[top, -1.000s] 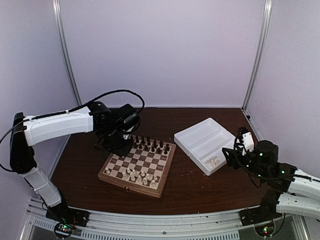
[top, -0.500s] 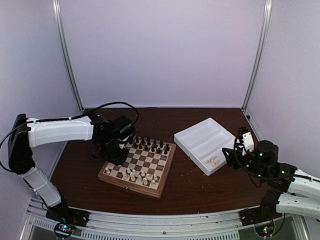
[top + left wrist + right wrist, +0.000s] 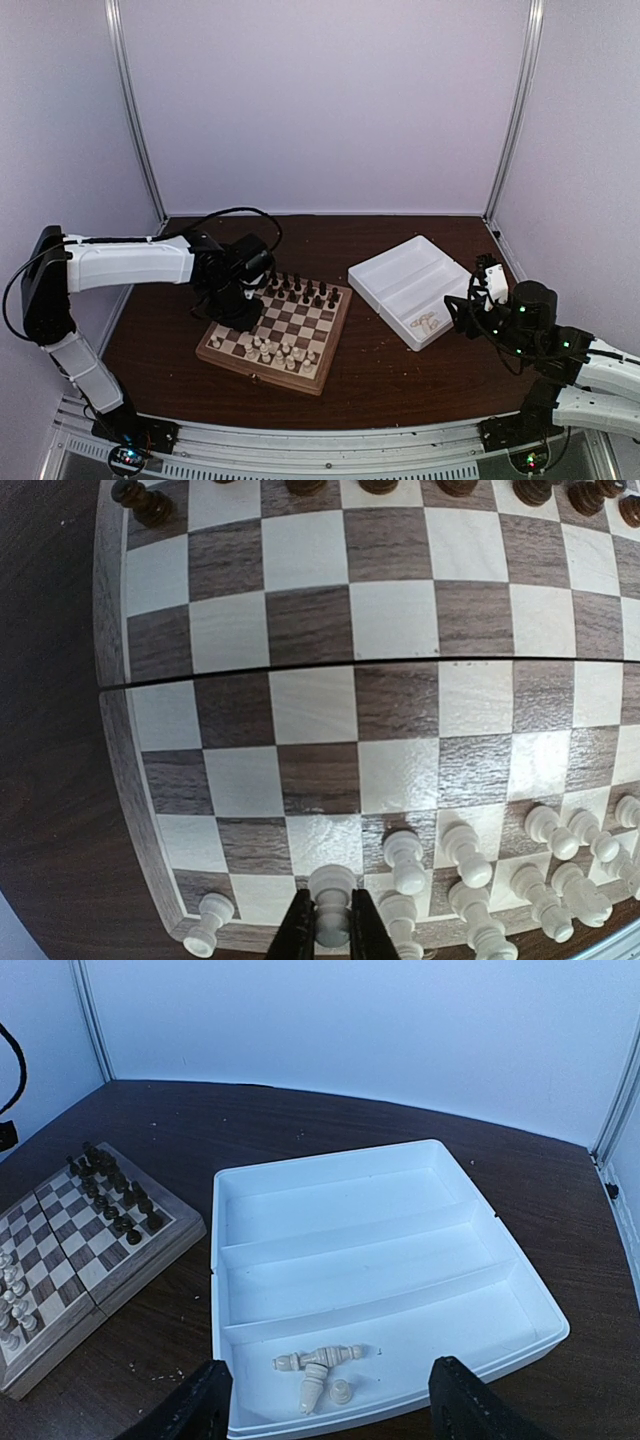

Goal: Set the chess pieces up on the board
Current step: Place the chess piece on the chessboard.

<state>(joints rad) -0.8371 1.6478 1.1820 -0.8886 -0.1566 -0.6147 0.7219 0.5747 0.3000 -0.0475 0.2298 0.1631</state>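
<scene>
We record a plain, pale lilac back wall (image 3: 320, 100) at 12 o'clock. A matching left wall (image 3: 55, 120) stands at 9 o'clock and a right wall (image 3: 590, 130) at 3 o'clock. Two metal posts (image 3: 135, 115) stand in the rear corners, at 10 and 2 o'clock. The tabletop (image 3: 390, 385) is dark brown wood, flecked with pale crumbs. A ribbed metal rail (image 3: 330, 445) edges it at 6 o'clock. Lighting is even and soft.
</scene>
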